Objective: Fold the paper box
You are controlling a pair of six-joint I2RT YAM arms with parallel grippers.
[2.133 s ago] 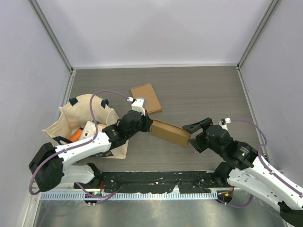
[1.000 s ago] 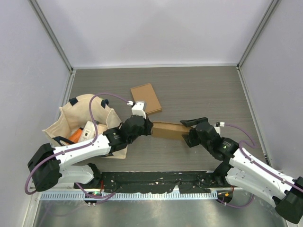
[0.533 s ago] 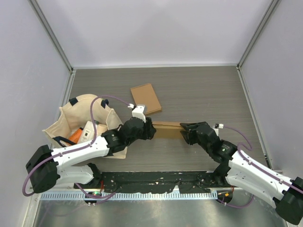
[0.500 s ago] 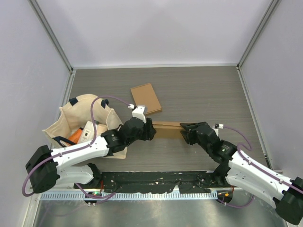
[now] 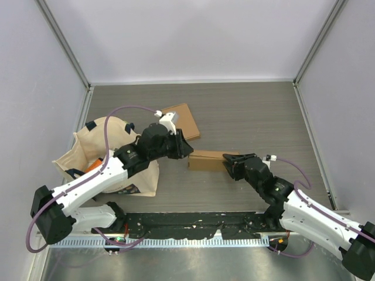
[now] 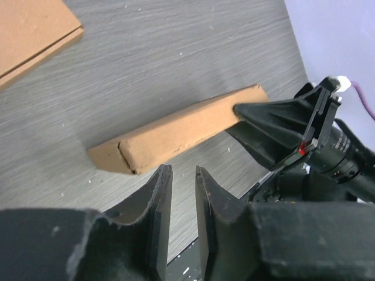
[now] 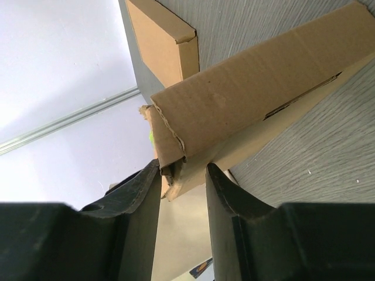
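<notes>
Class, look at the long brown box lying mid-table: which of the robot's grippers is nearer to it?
Right. The right gripper holds one end of the box between its fingers; the left gripper hangs off the other end, apart, empty.

A robotics lab cell: pale panel walls (image 5: 193, 41) on metal struts (image 5: 63, 42) enclose a table (image 5: 252, 111) bearing two arms (image 5: 94, 182).

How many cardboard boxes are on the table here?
2. One long box lies mid-table, its right end at the right claw; a flat box lies farther back. The bag could hide more.
</notes>
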